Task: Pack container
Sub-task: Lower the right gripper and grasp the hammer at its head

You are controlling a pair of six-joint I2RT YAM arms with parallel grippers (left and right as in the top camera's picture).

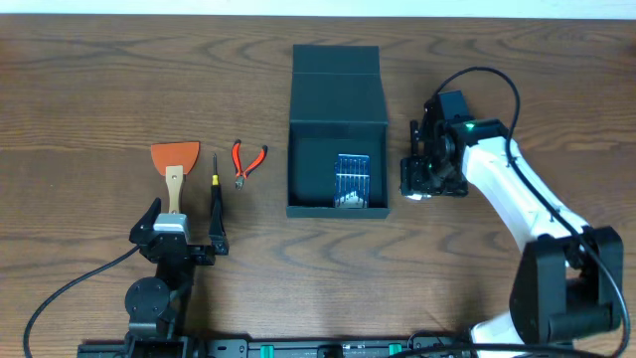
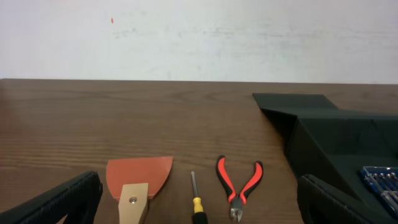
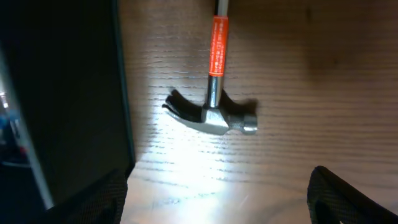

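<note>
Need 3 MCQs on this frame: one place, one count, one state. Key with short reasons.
1. Relative to the container, where is the blue bit case?
A. left of it
B. inside it
C. on top of its shut lid

2. How many hand tools lie left of the container?
A. one
B. two
C. three

3. The container's lid is:
A. open, folded back
B. shut
C. detached, lying to the right

Key:
1 B, the overhead view shows the case on the container's floor.
2 C, the scraper, screwdriver and pliers lie there.
3 A, the interior is exposed and the flap lies behind the container.
</note>
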